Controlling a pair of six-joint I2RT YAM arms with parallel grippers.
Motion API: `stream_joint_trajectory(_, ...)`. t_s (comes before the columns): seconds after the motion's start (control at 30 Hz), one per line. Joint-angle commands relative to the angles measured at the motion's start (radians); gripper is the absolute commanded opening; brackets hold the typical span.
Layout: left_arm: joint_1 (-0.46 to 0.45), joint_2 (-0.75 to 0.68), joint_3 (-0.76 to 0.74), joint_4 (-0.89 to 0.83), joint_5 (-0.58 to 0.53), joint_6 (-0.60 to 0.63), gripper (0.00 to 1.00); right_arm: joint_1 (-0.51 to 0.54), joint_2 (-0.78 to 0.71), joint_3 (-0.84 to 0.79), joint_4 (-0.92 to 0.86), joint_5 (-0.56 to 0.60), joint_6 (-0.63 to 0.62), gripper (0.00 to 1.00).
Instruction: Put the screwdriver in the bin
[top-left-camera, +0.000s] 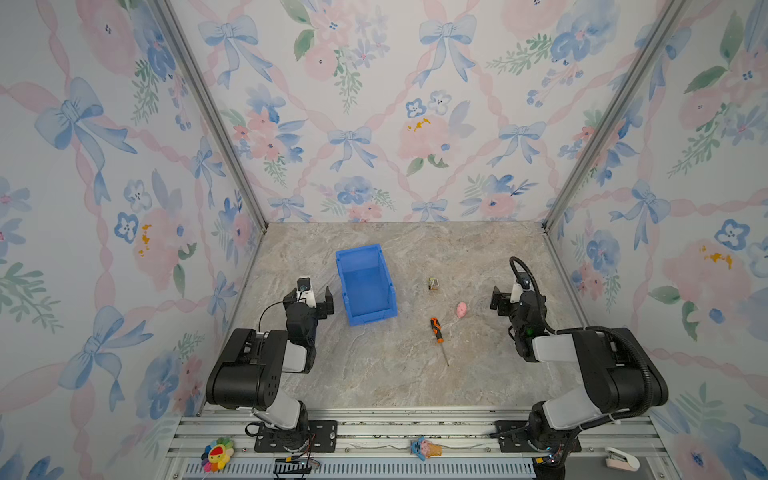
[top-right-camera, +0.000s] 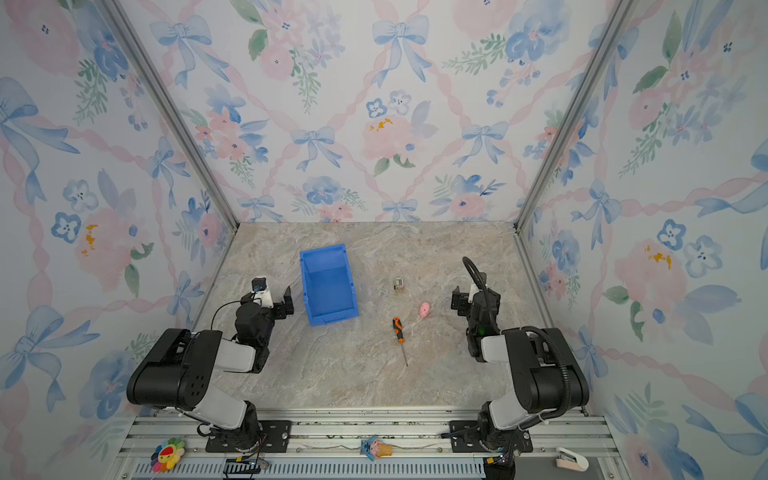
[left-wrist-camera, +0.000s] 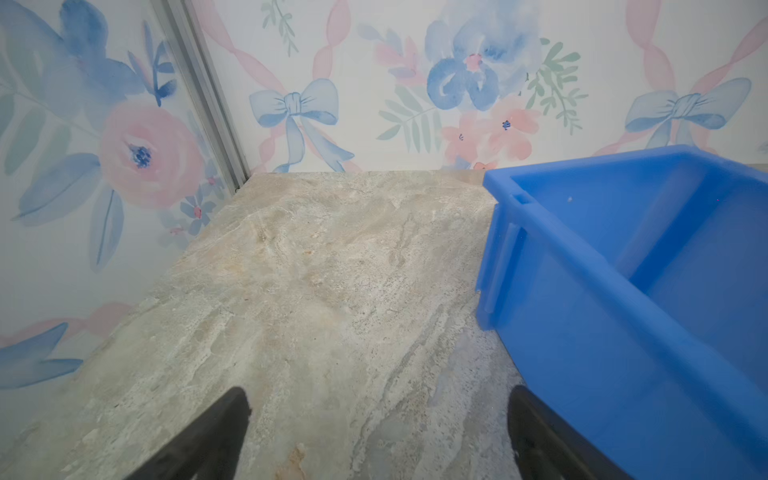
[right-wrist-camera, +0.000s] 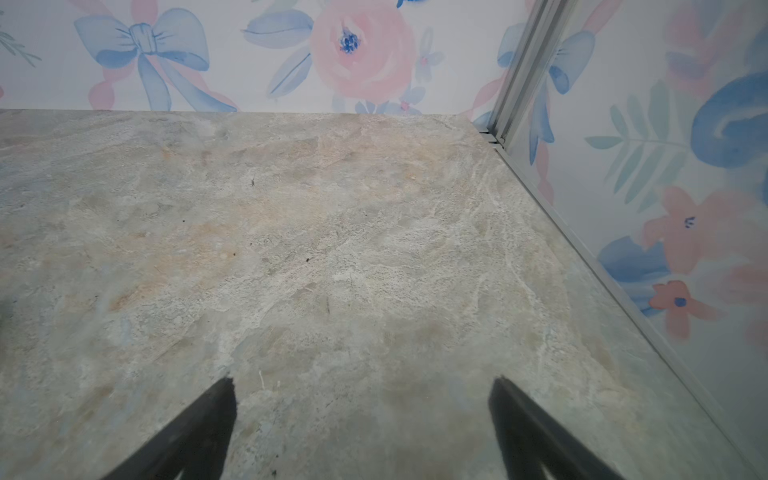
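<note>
The screwdriver (top-left-camera: 439, 338) (top-right-camera: 400, 337) lies flat on the marble tabletop, its orange-and-black handle toward the far side and its thin shaft toward the near edge. Left of it stands the blue bin (top-left-camera: 372, 318) (top-right-camera: 332, 318), upright and with nothing in it. My left gripper (top-left-camera: 308, 291) (top-right-camera: 269, 296) (left-wrist-camera: 380, 395) hovers open just left of the bin (left-wrist-camera: 582, 311), with nothing between its fingers. My right gripper (top-left-camera: 518, 293) (top-right-camera: 476, 297) (right-wrist-camera: 365, 381) hangs open at the right side, well right of the screwdriver, over bare table. Neither wrist view shows the screwdriver.
A small pink toy (top-left-camera: 461, 309) lies just right of the screwdriver's handle. Farther back sits a small boxy item (top-left-camera: 433, 284). Floral walls with metal posts close in three sides. On the front rail lie a flower toy (top-left-camera: 216, 453), an ice-cream toy (top-left-camera: 424, 448) and a white object (top-left-camera: 621, 457).
</note>
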Motion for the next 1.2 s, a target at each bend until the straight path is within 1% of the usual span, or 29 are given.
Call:
stream_joint_trajectory(0.0, 0.008, 0.007, -0.009, 0.019, 0.012, 0.006, 0.98, -0.008, 0.004, 0.021, -0.002, -0.001, 0.013, 0.97)
stream_joint_trajectory(0.67, 0.008, 0.007, -0.009, 0.02, 0.013, 0.006, 0.97, -0.009, 0.005, 0.022, -0.005, -0.004, 0.011, 0.97)
stream_joint_trajectory(0.8, 0.008, 0.001, -0.01, 0.021, 0.01, 0.005, 0.98, 0.0, -0.002, 0.019, 0.004, 0.016, 0.004, 0.97)
stream_joint_trajectory(0.87, 0.008, -0.03, -0.015, 0.01, -0.017, -0.002, 0.97, 0.018, -0.045, 0.036, -0.066, 0.039, -0.006, 0.97)
stream_joint_trajectory(0.93, 0.008, -0.087, -0.013, -0.044, -0.038, -0.011, 0.98, 0.032, -0.107, 0.053, -0.152, 0.069, -0.012, 0.97)
stream_joint_trajectory(1.0, 0.011, -0.159, 0.01, -0.166, -0.049, -0.031, 0.98, 0.054, -0.183, 0.085, -0.297, 0.085, -0.006, 0.97)
stream_joint_trajectory(1.07, 0.013, -0.233, 0.032, -0.3, -0.055, -0.057, 0.97, 0.104, -0.26, 0.125, -0.449, 0.159, 0.008, 0.97)
stream_joint_trajectory(1.1, 0.012, -0.268, 0.042, -0.359, -0.056, -0.07, 0.98, 0.125, -0.289, 0.148, -0.524, 0.196, 0.026, 0.97)
stream_joint_trajectory(1.17, 0.009, -0.35, 0.071, -0.514, -0.044, -0.106, 0.98, 0.161, -0.347, 0.216, -0.715, 0.263, 0.111, 0.97)
